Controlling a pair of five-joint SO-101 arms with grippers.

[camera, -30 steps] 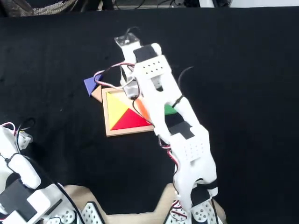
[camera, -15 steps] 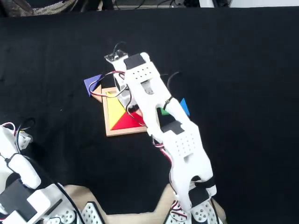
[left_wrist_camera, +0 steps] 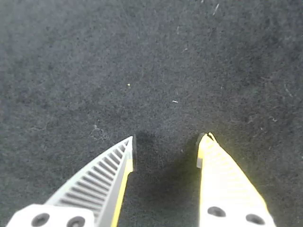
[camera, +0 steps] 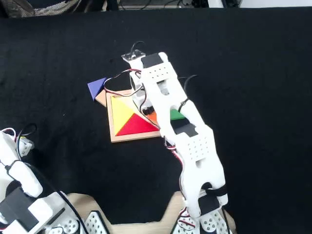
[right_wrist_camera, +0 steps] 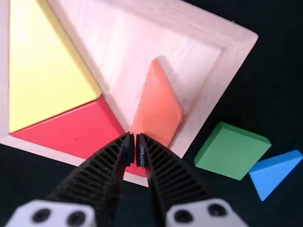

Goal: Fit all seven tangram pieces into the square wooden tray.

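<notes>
While two large triangles lay seated in the square wooden tray (camera: 113, 137), the right arm (camera: 195, 156) was stretched over it from the table's near edge, apparently so that a third piece could be nudged home. The tray was set near the table's middle. The yellow triangle (right_wrist_camera: 42, 71) and red triangle (right_wrist_camera: 71, 127) were fitted edge to edge, leaving bare wood for the rest. The orange piece (right_wrist_camera: 158, 106) was lodged beside an inner wall; whether it lay flat could not be told. The green square (right_wrist_camera: 232, 149) and blue triangle (right_wrist_camera: 274, 172) were left just outside the tray, and a purple triangle (camera: 96, 87) at its far left corner, seemingly kept within reach. The right gripper (right_wrist_camera: 131, 144) was pinched together on nothing, tips at the orange piece's edge. The left gripper (left_wrist_camera: 165, 146) was held parted above bare black cloth (camera: 253, 73) by the near left corner, judged parked. Cables (camera: 146, 5) were seen beyond the far edge.
</notes>
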